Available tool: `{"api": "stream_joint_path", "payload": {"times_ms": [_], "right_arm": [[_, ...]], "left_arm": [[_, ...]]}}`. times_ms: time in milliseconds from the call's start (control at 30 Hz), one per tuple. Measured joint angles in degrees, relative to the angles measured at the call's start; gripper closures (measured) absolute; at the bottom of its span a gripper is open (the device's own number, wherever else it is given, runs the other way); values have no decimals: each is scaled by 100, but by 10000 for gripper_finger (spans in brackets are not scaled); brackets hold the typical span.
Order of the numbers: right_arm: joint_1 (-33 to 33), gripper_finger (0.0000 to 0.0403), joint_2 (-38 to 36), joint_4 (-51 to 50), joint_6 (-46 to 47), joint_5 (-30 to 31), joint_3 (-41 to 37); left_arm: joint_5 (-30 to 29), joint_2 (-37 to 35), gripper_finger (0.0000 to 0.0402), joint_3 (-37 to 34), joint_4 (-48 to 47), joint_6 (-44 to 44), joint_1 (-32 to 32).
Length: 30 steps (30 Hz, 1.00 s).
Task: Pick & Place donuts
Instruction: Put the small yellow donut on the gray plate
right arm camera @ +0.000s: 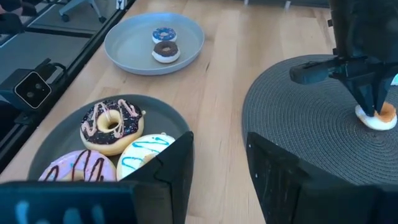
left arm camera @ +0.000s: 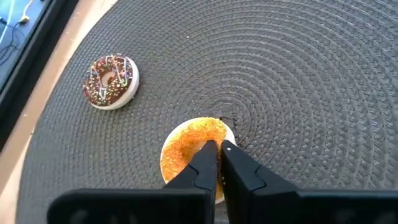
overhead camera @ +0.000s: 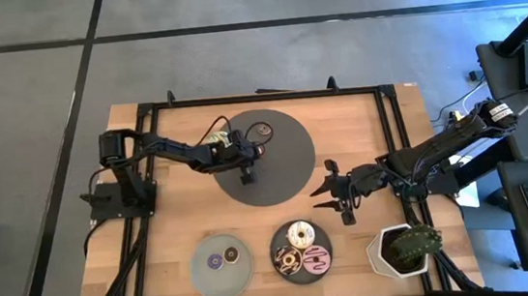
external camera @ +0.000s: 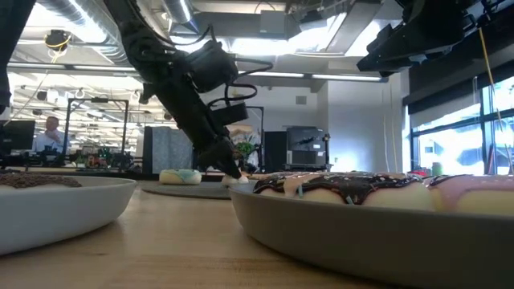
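A mini orange donut (left arm camera: pixel 186 149) lies flat on the round dark woven mat (overhead camera: pixel 286 170) at mid table. My left gripper (left arm camera: pixel 218 148) stands over it, fingers pointing down and shut on it. A chocolate-sprinkled donut (left arm camera: pixel 111 81) rests on the mat near its edge. My right gripper (overhead camera: pixel 329 192) hovers open beside the mat's right edge and touches nothing. A dark plate (right arm camera: pixel 50 140) holds a chocolate (right arm camera: pixel 111 126), a white (right arm camera: pixel 146 152) and a pink donut (right arm camera: pixel 81 168). Two mini donuts, blue (right arm camera: pixel 164 33) and brown (right arm camera: pixel 165 51), lie on a grey plate (right arm camera: pixel 124 53). My left gripper comes at the orange donut from above, pointing down. Its two fingertips (left arm camera: pixel 208 149) stand close together on the donut's ring on its right side in the left wrist view, apparently pinching it. The donut (right arm camera: pixel 378 117) lies flat on the mat.
A white pot with a green plant (overhead camera: pixel 405 249) stands at the table's near right corner. The two plates (overhead camera: pixel 222 264) sit side by side along the near edge. Bare wood lies between the plates and the mat. People and desks show in the room beyond.
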Motion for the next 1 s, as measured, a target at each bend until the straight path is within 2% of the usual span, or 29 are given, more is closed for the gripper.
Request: {"api": "stream_joint_path", "payload": {"times_ms": [133, 267, 433, 533, 667, 833, 1000], "right_arm": [[0, 253, 0, -2, 24, 0, 0], [0, 253, 0, -2, 26, 2, 0], [2, 253, 0, -27, 181, 2, 0], [2, 253, 2, -52, 343, 4, 0], [2, 253, 2, -55, 518, 4, 0], [2, 253, 2, -101, 642, 4, 1], [2, 253, 2, -65, 707, 26, -128]], "left_arm": [[-140, -395, 395, 0, -319, 1, -144], [-215, -1152, 397, 0, -841, -93, -557], [171, -2159, 398, 0, -1518, -793, -1596], [-15, -2475, 398, 0, -2009, -1543, -2468], [-513, -2450, 398, 0, -2349, -2441, -3691], [-982, -2108, 398, 0, -2265, -3428, -5067], [-1157, -1632, 398, 0, -1962, -4287, -6070]]}}
